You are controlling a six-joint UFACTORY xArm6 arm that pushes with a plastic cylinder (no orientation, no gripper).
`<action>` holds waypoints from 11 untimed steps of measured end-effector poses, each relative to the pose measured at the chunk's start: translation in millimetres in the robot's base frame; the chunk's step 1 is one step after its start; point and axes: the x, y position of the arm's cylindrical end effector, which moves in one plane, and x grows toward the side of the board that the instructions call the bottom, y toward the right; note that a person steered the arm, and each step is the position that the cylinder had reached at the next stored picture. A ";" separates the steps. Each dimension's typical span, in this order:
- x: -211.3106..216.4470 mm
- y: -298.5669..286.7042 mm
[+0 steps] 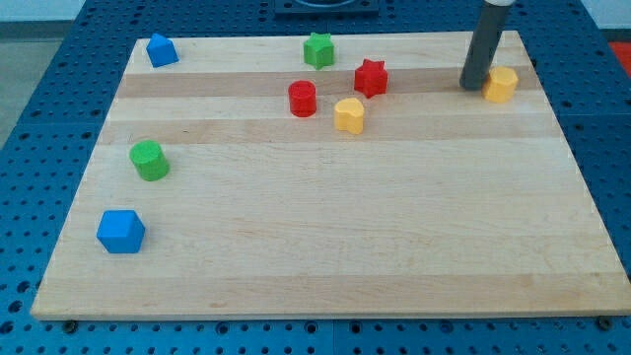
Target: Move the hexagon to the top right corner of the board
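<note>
Though just view-L of yellow hexagon [501,85], my tip [473,87] well apart from red star [371,77]; claw state unclear.

Light was bright and even across the board [325,247]. Soft short shadows lay close under each block on the board. Focus was sharp, with no glare.

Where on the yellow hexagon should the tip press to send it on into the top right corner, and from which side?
Press its lower-left face. The yellow hexagon already sits near the board's top right corner, with my tip touching its left side. Probably come round slightly below it and push up and right; a flat face should keep it from spinning off.
</note>
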 end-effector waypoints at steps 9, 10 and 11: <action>-19.1 7.7; -35.4 8.6; -14.7 6.3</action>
